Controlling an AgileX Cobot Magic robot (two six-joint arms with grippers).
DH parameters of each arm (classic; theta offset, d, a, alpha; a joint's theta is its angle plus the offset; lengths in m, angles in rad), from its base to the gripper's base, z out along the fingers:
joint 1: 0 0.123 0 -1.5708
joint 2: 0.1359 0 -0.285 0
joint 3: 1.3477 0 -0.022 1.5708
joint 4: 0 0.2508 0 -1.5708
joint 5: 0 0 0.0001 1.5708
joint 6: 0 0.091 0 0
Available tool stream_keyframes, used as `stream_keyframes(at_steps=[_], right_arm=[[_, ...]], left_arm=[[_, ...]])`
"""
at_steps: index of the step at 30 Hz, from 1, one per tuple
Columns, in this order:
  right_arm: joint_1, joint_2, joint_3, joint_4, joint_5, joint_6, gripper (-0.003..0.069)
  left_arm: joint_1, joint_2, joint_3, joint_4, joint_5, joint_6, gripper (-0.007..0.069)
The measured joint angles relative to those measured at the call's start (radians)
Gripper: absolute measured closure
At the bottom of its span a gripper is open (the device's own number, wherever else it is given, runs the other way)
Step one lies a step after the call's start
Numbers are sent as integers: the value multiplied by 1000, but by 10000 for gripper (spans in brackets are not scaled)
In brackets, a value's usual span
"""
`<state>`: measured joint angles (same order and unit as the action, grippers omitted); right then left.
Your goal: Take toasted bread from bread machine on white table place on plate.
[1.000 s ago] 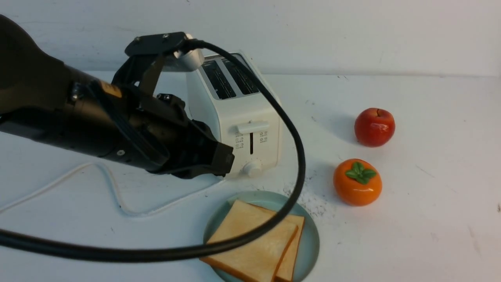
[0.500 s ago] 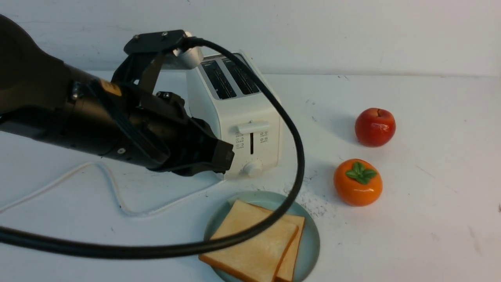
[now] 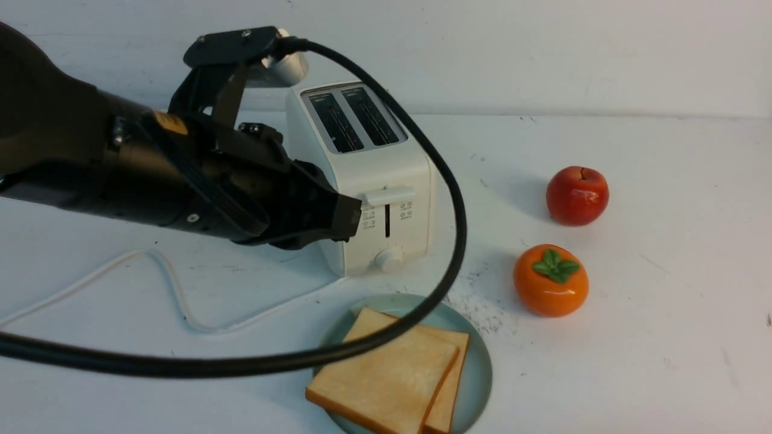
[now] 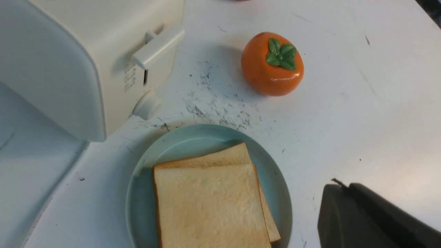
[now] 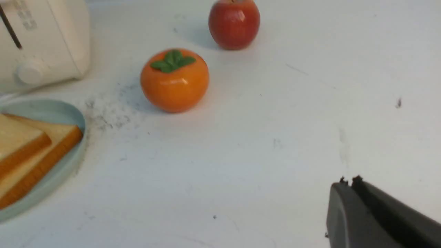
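Two toasts reaching plate rim, left end effector together, right end effector together

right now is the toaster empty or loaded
Empty: both slots of the bread machine show dark, nothing sticking out, and both slices of toasted bread lie on the plate.

the white table was scuffed, with a patch of dark speckles between the plate and an orange persimmon. the bread machine stood just behind the plate, its white cord looping off to the left. a red apple rested behind the persimmon, apart from it.
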<state>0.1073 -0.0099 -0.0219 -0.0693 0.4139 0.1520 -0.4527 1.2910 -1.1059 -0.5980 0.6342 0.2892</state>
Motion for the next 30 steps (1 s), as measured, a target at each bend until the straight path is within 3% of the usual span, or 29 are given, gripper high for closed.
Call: stream_keyframes(at_steps=[23, 28, 30], right_arm=[[-44, 0, 33, -14, -11, -1, 624], [-43, 0, 34, -16, -13, -1, 617], [-43, 0, 34, -16, -13, -1, 615]], left_arm=[[0, -67, 1, -7, 18, -8, 635], [0, -171, 1, 59, 61, -8, 635], [0, -243, 1, 145, 108, -16, 635]])
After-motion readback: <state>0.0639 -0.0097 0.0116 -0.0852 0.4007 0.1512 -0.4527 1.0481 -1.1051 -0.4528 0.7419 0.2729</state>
